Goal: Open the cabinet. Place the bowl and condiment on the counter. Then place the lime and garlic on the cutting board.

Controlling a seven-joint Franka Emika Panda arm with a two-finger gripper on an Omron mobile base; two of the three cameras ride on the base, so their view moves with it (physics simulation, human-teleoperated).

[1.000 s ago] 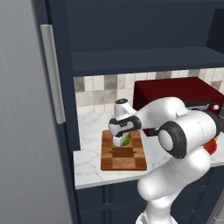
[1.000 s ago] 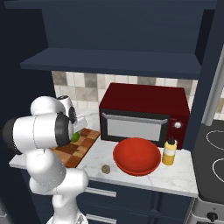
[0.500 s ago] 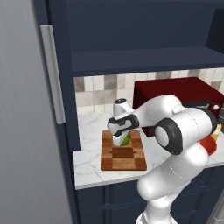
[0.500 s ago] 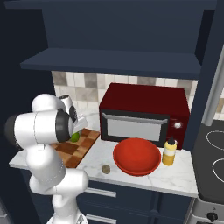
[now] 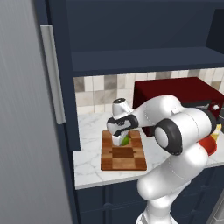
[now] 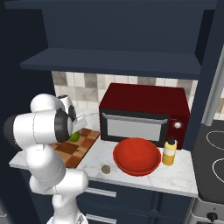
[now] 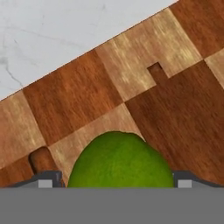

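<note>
The lime (image 7: 120, 159) lies on the cutting board (image 7: 166, 109) between the fingertips of my gripper (image 7: 118, 183), with a thin gap at one side, so the jaws stand open. From the left base, my gripper (image 5: 121, 139) points down over the lime (image 5: 125, 140) at the far end of the board (image 5: 124, 158). The red bowl (image 6: 136, 156), the yellow condiment (image 6: 169, 151) and the garlic (image 6: 105, 169) sit on the marble counter (image 6: 179, 177) to the board's right. The cabinet door (image 5: 26, 131) stands swung open on the left.
A dark red microwave (image 6: 144, 113) stands on the counter behind the bowl. A navy shelf (image 6: 109, 61) of the open cabinet hangs above the counter. A stove top (image 6: 214, 153) lies at the far right. My own arm covers part of the board.
The jaws have spread a little around the lime, which stays on the board. The arm has shifted a little; the bowl, condiment and garlic have kept their places.
</note>
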